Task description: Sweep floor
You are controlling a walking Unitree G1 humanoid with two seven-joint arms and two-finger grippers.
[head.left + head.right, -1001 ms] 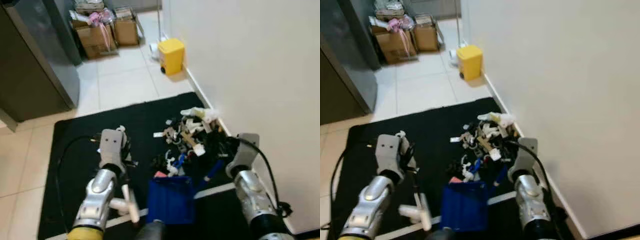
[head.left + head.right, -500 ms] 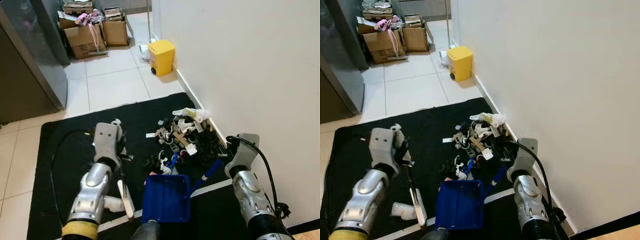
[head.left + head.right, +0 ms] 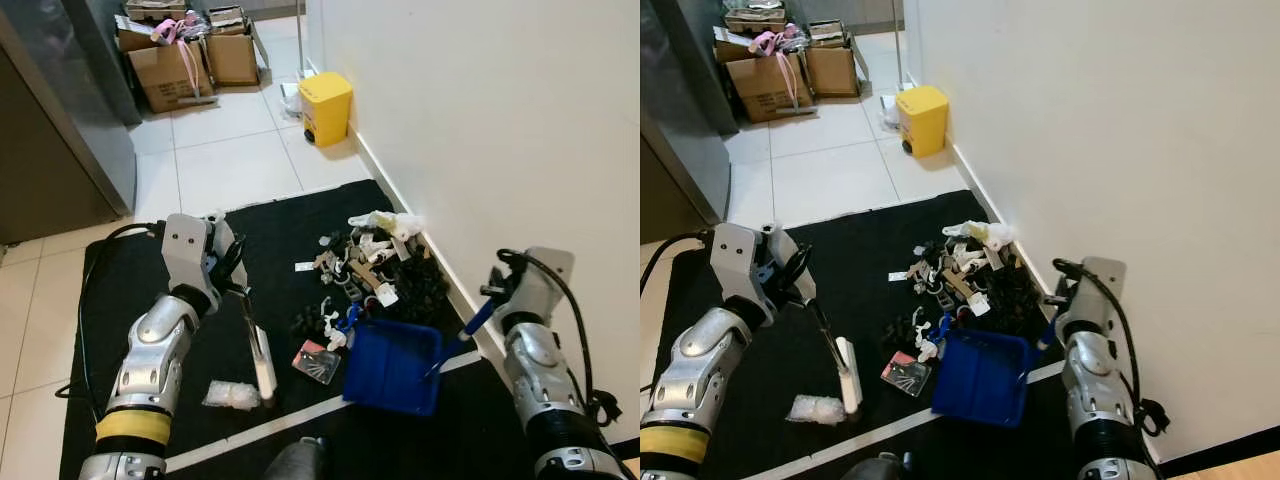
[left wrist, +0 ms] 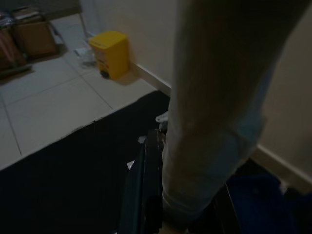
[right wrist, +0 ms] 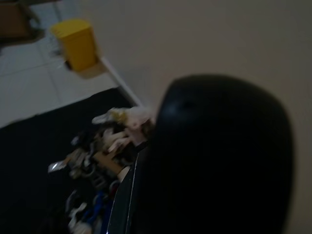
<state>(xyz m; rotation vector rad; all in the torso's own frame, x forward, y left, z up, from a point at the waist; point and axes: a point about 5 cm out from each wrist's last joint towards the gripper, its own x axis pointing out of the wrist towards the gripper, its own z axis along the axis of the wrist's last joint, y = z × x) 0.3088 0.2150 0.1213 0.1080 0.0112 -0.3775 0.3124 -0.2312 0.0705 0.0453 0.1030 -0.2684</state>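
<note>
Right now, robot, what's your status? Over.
Left claw shut on brush, bristles on the black mat. Right claw shut on blue dustpan, beside the trash pile. Plastic wrapper and packet loose near brush.

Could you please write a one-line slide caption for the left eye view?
Left gripper holds brush, right gripper holds blue dustpan beside debris pile.
</note>
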